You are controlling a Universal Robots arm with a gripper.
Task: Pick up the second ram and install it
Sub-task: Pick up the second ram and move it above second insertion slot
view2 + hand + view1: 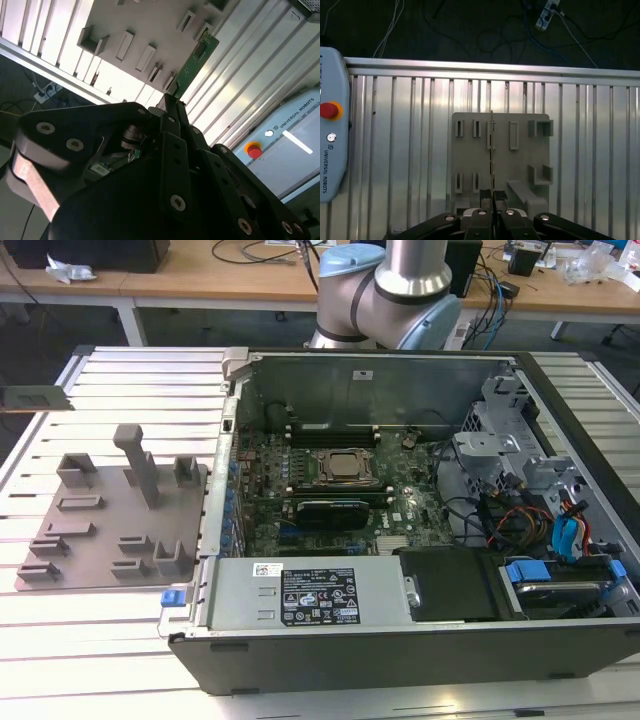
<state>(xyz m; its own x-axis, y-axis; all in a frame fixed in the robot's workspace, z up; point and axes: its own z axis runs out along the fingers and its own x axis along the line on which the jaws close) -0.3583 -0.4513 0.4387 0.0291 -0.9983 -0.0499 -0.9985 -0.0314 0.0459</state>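
A ribbed aluminium table (120, 660) fills the workspace, with one wooden bench (200, 280) strewn with cables behind it at twelve o'clock in the exterior view. On the table stand two main things. One is a large open black computer case (400, 640). The other is a flat grey plastic fixture plate with upright blocks (100, 558), at nine o'clock of the case on the exterior view's left. Inside the case, one square silver processor (345, 468) sits in its socket near the middle of the green board. The one silver and pale blue robot arm (400, 280) rises at twelve o'clock of the case.

In both wrist views the black gripper (492, 196) has its two fingers (484, 199) pinched together on one long, narrow green circuit-board stick, the second ram (199, 57). The stick juts straight out from the fingertips. In the first wrist view it appears edge-on as a thin line, seen against the fixture plate. One pale blue control pendant (330, 150) with a single red round button (329, 110) lies on the table, well apart from the plate.
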